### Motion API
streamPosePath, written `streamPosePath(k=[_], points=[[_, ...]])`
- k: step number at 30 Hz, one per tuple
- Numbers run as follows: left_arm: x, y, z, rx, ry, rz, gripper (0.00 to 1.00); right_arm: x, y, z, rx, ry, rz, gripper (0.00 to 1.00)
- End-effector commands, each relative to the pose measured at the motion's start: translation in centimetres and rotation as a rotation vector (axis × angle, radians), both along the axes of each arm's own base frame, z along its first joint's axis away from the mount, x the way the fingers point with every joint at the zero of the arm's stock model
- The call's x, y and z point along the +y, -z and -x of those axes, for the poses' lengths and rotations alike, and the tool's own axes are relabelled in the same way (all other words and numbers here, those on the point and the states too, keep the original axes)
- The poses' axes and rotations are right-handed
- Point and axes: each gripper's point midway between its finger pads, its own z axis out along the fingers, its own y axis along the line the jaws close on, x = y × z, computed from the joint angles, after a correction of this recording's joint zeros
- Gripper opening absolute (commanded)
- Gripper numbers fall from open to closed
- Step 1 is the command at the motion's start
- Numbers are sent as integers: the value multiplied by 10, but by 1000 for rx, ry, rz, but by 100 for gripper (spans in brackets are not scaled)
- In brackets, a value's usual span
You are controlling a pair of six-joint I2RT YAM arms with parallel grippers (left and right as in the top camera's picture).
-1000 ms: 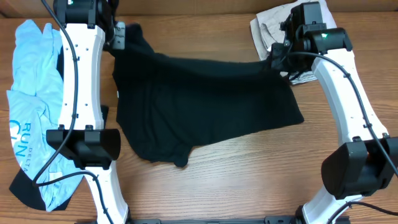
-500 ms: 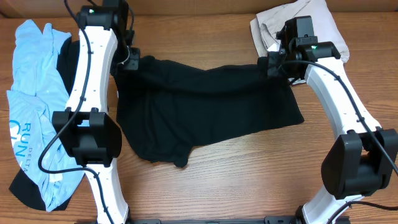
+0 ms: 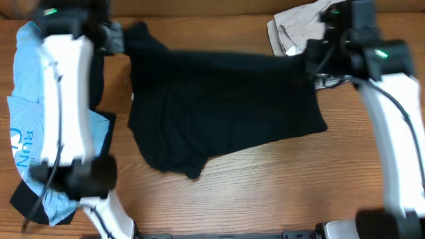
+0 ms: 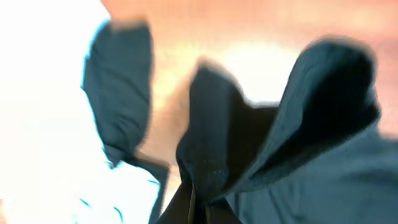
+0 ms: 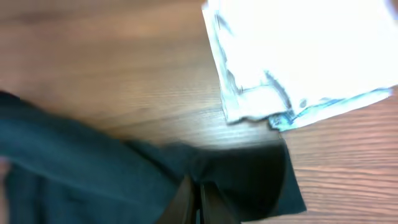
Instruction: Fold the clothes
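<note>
Overhead: my left gripper (image 3: 121, 38) is clenched on the upper-left corner of the black garment (image 3: 219, 106), close to the top edge of the frame. My right gripper (image 3: 313, 63) is clamped on the garment's upper-right corner. The top hem spans between the two. The rest of the garment spreads over the wooden table (image 3: 265, 192) at centre frame. Both arms are blurred. The light-blue tee (image 3: 26, 126) is heaped along the left edge, partly under my left arm. The beige piece (image 3: 292, 30) sits at upper right, just beside the right gripper.

Left wrist: heavy blur. Black fabric bunches to a pinch at bottom centre, where the gripper closes on it, and folds fan up and to the right. A washed-out pale area fills the left side; I cannot tell what it is. Table shows at the top.

Right wrist: black fabric is gathered into the gripper at bottom centre and runs off to the left edge. The beige piece lies at upper right on the table, apart from the black cloth.
</note>
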Motion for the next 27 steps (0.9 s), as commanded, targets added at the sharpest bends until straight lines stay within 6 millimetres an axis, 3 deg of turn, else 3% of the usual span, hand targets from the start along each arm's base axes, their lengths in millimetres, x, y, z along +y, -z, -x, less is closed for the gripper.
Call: streamPosePath(k=[1,4,6,13,15,21,24,27], points=[[19,-105,48,-275,-80,-39,4,-8,-68,31,-167,11,-6,4],[39,-151,89,-399,-157,-102,4,-9,-91,56,-224,8,-13,4],[54,-186,129,-496,-226,-166,4,-11,-109,78,-273,7,-24,4],[72,-243,216,-673,-343,-305,4,-9,-138,138,-352,-12,-81,4],[78,-259,244,-734,-397,-349,4,-9,-148,167,-388,-22,-104,4],[84,-284,279,-829,-454,-410,4,-9,-156,209,-424,-30,-146,4],[86,-291,280,-852,-460,-430,4,-7,-152,211,-404,-40,-153,4],[90,-293,272,-841,-469,-463,4,-3,-144,201,-367,-49,-159,4]])
